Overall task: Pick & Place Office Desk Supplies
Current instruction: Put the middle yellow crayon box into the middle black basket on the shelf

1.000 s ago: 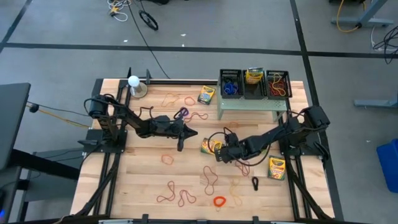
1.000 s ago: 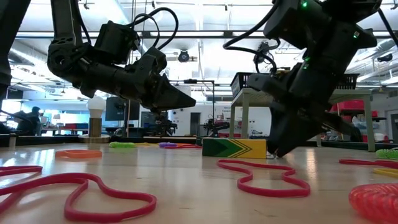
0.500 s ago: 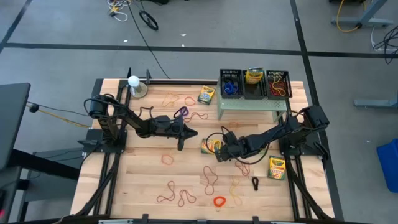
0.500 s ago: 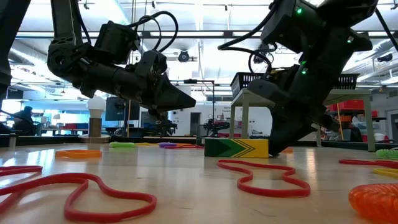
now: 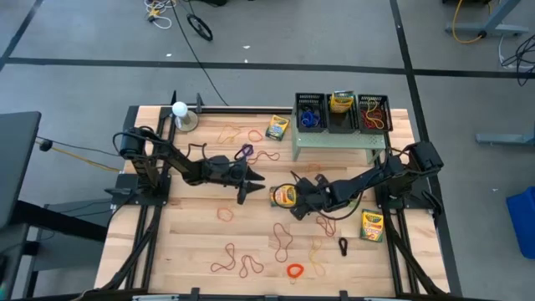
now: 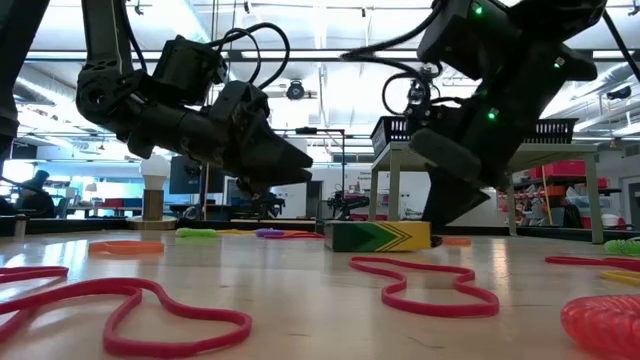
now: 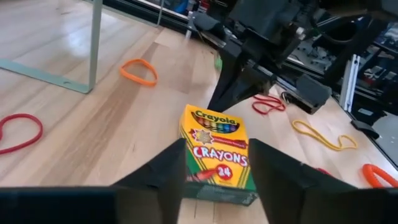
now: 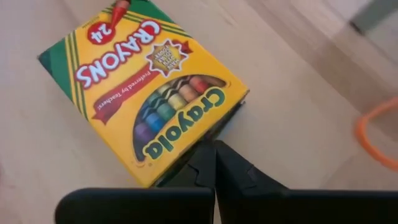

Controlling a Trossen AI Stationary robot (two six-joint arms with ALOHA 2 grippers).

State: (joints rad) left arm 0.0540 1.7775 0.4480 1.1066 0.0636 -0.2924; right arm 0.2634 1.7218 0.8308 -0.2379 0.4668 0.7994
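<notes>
Right wrist view: crayon box point(image 8: 146, 93) flat on table, touching tips of pressed-together right claw point(image 8: 214, 163).

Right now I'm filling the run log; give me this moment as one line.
left gripper: open, facing crayon box | right gripper: shut, tips at box's edge | box flat on table, not gripped

Even, bright light falls from overhead in the high view; the table point(image 5: 192, 234) is well lit and the arms cast only faint, soft shadows. In the low view, ceiling lights and bright windows behind backlight both arms into near silhouettes, and the nearest red band point(image 6: 120, 300) is soft. In the right wrist view the crayon box point(image 8: 149, 93) is sharp, while the orange band point(image 8: 373, 134) blurs at the edge.
</notes>
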